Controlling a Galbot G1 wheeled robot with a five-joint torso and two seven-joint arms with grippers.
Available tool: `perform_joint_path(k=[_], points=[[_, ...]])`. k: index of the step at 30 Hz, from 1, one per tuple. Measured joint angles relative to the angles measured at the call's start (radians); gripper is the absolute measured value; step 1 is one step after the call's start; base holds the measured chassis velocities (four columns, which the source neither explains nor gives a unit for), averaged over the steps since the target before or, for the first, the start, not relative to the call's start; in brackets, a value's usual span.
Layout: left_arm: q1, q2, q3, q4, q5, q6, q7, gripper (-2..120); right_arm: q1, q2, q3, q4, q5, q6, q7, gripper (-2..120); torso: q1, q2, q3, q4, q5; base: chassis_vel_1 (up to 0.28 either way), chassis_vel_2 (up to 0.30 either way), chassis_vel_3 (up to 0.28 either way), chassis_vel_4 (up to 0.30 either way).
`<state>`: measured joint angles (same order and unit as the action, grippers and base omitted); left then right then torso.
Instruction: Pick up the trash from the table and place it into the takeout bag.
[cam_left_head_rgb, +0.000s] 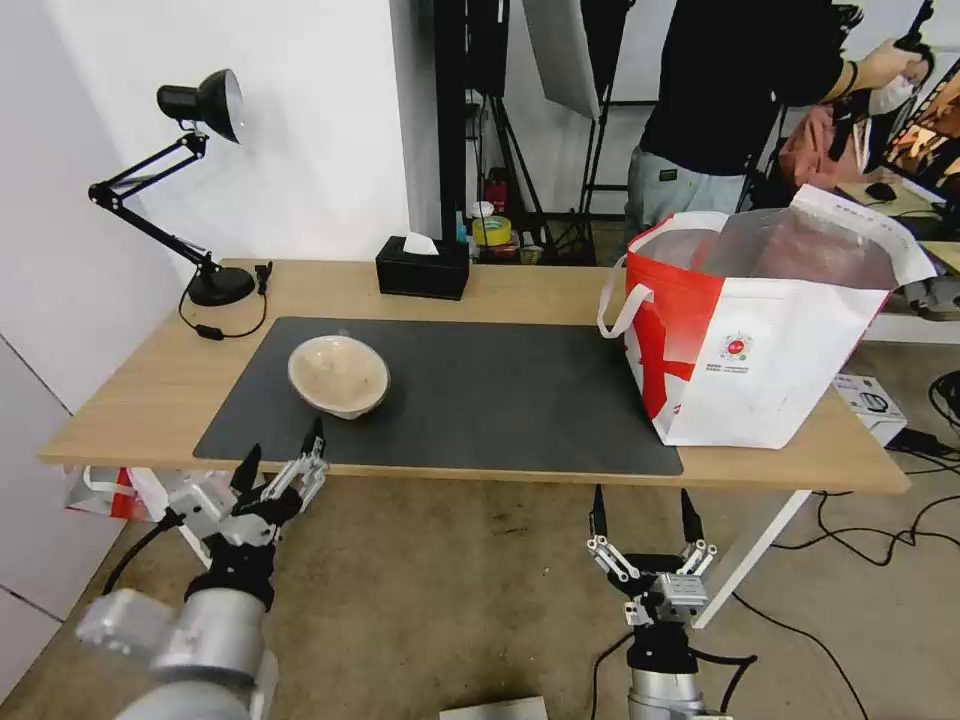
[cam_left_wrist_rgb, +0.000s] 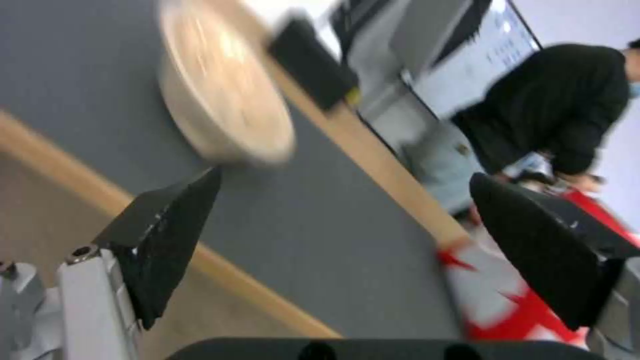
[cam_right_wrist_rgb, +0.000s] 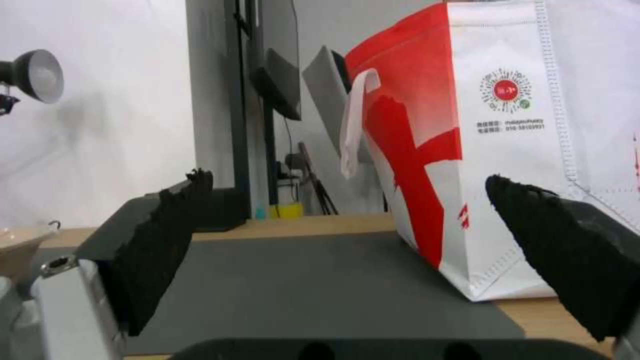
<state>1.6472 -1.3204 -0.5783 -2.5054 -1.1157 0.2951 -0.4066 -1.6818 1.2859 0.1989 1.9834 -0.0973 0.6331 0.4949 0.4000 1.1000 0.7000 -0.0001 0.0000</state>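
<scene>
A beige paper bowl (cam_left_head_rgb: 339, 375), the trash, sits on the left part of the dark grey mat (cam_left_head_rgb: 480, 400) on the light-wood table (cam_left_head_rgb: 150, 400). The left wrist view shows the same bowl (cam_left_wrist_rgb: 223, 100) ahead of the open fingers. The white and red takeout bag (cam_left_head_rgb: 760, 340) stands open at the table's right end, foil lining showing; the bag (cam_right_wrist_rgb: 493, 150) rises right before the right wrist camera. My left gripper (cam_left_head_rgb: 280, 455) is open, just off the table's front edge below the bowl. My right gripper (cam_left_head_rgb: 643, 515) is open, below the front edge, left of the bag.
A black tissue box (cam_left_head_rgb: 422, 266) stands at the back edge and a black desk lamp (cam_left_head_rgb: 190, 180) at the back left corner. A white slanted table leg (cam_left_head_rgb: 760, 555) runs down near the right gripper. Cables lie on the floor at right.
</scene>
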Motion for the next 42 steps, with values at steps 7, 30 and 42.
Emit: perform_joint_path(k=[7, 30, 42], points=[[-0.106, 0.08, -0.011, 0.0, -0.407, 0.06, -0.176, 100, 0.0, 0.0, 0.0, 0.0, 0.0, 0.0, 0.0, 100, 0.0, 0.0, 0.0, 0.0, 0.0, 0.0, 0.0, 0.0, 0.0], [-0.317, 0.308, -0.098, 0.105, -0.77, 0.076, -0.356, 100, 0.0, 0.0, 0.0, 0.0, 0.0, 0.0, 0.0, 100, 0.0, 0.0, 0.0, 0.0001, 0.0, 0.0, 0.0, 0.0, 0.0], [-0.339, 0.354, -0.124, 0.144, -0.749, 0.058, -0.35, 100, 0.0, 0.0, 0.0, 0.0, 0.0, 0.0, 0.0, 100, 0.0, 0.0, 0.0, 0.0001, -0.0001, 0.0, 0.0, 0.0, 0.0]])
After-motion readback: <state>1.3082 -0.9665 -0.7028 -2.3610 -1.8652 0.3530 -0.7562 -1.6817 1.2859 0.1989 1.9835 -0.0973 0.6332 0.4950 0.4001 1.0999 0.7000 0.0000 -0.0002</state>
